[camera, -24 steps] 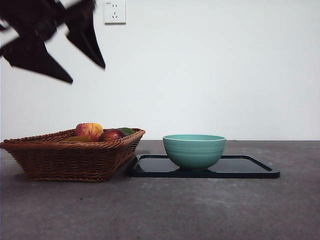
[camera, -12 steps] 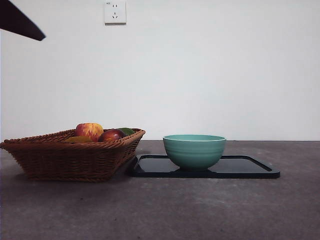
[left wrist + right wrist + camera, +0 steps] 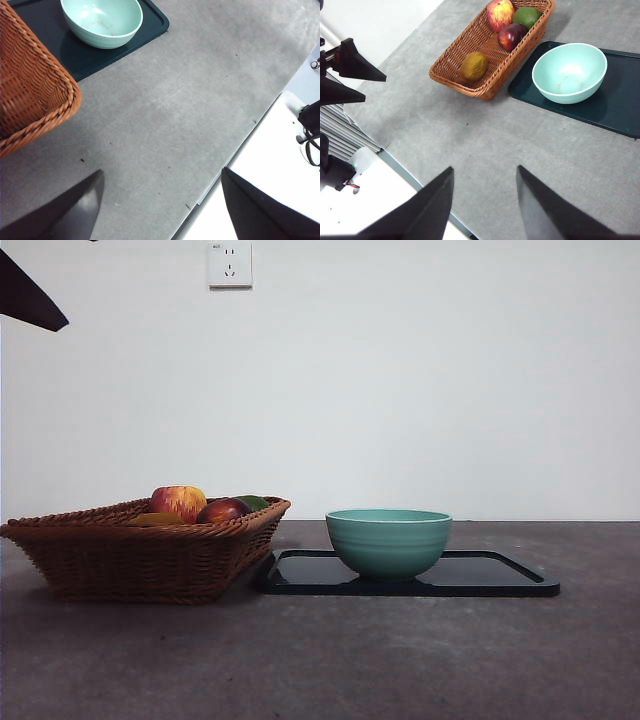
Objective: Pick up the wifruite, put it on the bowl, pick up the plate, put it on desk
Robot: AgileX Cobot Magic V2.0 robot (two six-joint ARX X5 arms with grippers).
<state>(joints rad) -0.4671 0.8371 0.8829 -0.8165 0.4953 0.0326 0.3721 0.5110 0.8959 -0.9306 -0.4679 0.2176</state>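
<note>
Wifruite [image 3: 473, 66] sits in basket [image 3: 470, 45], left of empty bowl [image 3: 388, 540] on tray [image 3: 500, 575]. Left gripper [image 3: 160, 210] & right gripper [image 3: 485, 200] both w/ jaws apart, holding nothing.

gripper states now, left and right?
Left gripper: open, empty, above the dark grey desk.
Right gripper: open, empty, above the desk.

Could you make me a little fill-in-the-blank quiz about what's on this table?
1. The wifruite lies in the wicker ____.
2. The bowl stands on a dark ____.
3. The inside of the bowl holds ____ fruit.
4. The left end effector hangs over the bare desk with its jaws ____.

Missing words: basket; tray; no; open
</note>
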